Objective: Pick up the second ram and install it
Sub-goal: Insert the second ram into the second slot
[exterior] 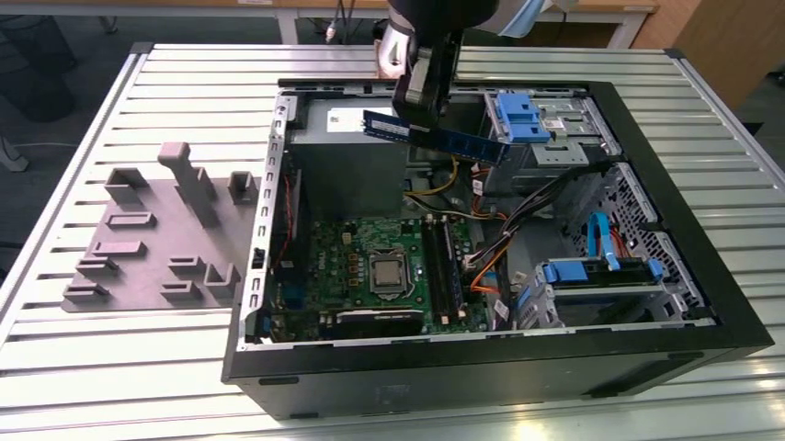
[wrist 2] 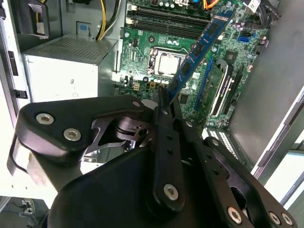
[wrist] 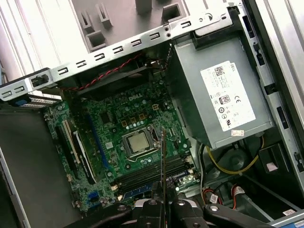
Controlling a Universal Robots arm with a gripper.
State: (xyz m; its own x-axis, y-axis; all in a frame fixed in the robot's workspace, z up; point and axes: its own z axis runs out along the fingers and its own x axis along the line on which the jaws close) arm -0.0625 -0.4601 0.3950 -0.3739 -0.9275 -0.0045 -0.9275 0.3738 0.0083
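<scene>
1. Your counter is a pale slatted metal surface, and it carries the computer case and a grey fixture in the exterior view.
2. The black computer case lies on its side on the counter with its side panel off, so you look straight down into it.
3. A grey moulded fixture with upright posts sits on the counter just beside the case, on the exterior view's left.
4. The green motherboard lies flat on the case floor. You can also see it in both wrist views, with its long dark memory slots running along one side.
5. The grey power supply sits beside the motherboard inside the case, with yellow wires coming out near it.
6. Your claw hangs over the open case, closed on the second ram; you can see its fingers pinching the stick in both wrist views.
7. The second ram is a thin dark-blue stick held in the air, tilted, above the case interior and clear of the motherboard. It juts out from the claw in the second wrist view and looks edge-on in the first wrist view.
8. The silver processor sits near the middle of the motherboard, just beside the memory slots.
</scene>
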